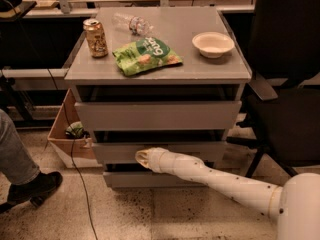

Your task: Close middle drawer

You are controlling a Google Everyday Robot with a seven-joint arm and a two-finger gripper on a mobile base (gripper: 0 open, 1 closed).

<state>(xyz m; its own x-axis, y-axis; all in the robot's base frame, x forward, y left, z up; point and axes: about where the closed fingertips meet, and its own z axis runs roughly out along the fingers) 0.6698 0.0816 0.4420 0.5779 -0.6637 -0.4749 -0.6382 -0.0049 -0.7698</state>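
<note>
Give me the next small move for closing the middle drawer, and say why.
Probably a short push straight in. The tool is at the front of the middle drawer, near its middle. That front seems to stand forward of the lowest front, with a dark gap above it, so the drawer looks not yet fully shut.

Pincer (142,158) before middle drawer (111,153)
</note>
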